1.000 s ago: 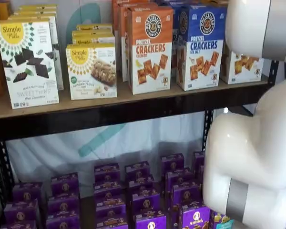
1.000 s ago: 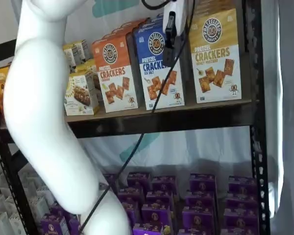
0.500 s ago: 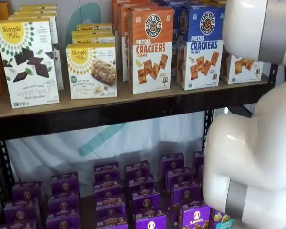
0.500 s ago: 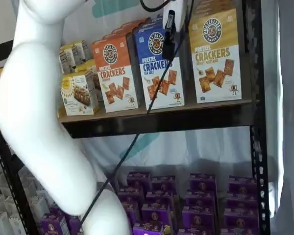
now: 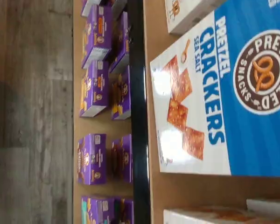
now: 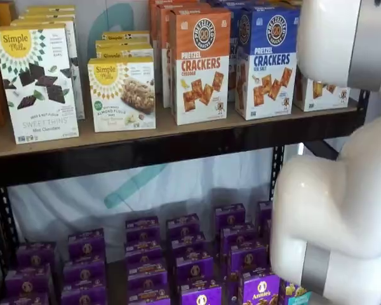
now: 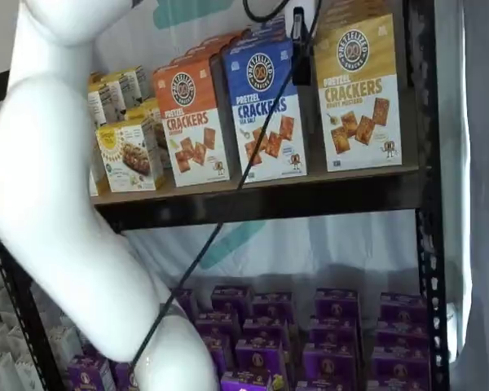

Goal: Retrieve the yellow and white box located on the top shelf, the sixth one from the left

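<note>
The yellow and white box (image 7: 359,96) stands at the right end of the top shelf (image 7: 310,194), next to the blue Pretzel Crackers box (image 7: 265,114). In a shelf view only its lower part (image 6: 320,92) shows behind the white arm. The gripper (image 7: 301,69) hangs from the upper edge in front of the gap between the blue box and the yellow and white box. Its black fingers show as one dark shape with no clear gap. In the wrist view the blue box (image 5: 224,98) fills much of the right half of the picture, and an edge of the yellow and white box (image 5: 214,215) shows beside it.
An orange Pretzel Crackers box (image 7: 191,122) and white Simple Mills boxes (image 6: 120,94) stand further left on the top shelf. Several purple boxes (image 6: 190,254) fill the lower level. The white arm (image 6: 343,190) blocks the right side. A black cable (image 7: 228,204) hangs from the gripper.
The gripper has moved up and to the right, from in front of the blue box towards the gap beside the yellow and white box. The arm has shifted with it.
</note>
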Controlling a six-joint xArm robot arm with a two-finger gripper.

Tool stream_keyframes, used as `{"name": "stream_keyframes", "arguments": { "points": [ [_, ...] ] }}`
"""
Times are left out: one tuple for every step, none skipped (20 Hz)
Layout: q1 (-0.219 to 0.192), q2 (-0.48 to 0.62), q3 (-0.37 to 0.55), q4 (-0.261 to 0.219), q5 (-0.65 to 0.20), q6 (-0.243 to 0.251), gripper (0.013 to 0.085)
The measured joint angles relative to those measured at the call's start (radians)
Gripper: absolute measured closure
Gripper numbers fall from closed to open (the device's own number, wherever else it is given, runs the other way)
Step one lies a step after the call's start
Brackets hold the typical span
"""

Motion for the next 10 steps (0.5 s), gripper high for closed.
{"name": "stream_keyframes", "arguments": {
  "points": [
    [-0.001, 0.01, -0.017, -0.005, 0.01, 0.0, 0.013],
    [-0.004, 0.023, -0.04, -0.009, 0.022, 0.0, 0.013],
    [-0.007, 0.034, -0.061, -0.011, 0.034, -0.001, 0.013],
    [-0.013, 0.048, -0.087, -0.01, 0.048, -0.002, 0.013],
    [-0.019, 0.059, -0.107, -0.004, 0.059, -0.002, 0.013],
    [-0.027, 0.069, -0.125, 0.006, 0.069, -0.001, 0.013],
    [-0.035, 0.078, -0.14, 0.021, 0.076, 0.001, 0.013],
    [-0.043, 0.086, -0.152, 0.038, 0.08, 0.003, 0.013],
    [-0.048, 0.092, -0.162, 0.053, 0.081, 0.005, 0.013],
    [-0.051, 0.101, -0.174, 0.065, 0.078, 0.008, 0.013]
  ]
}}
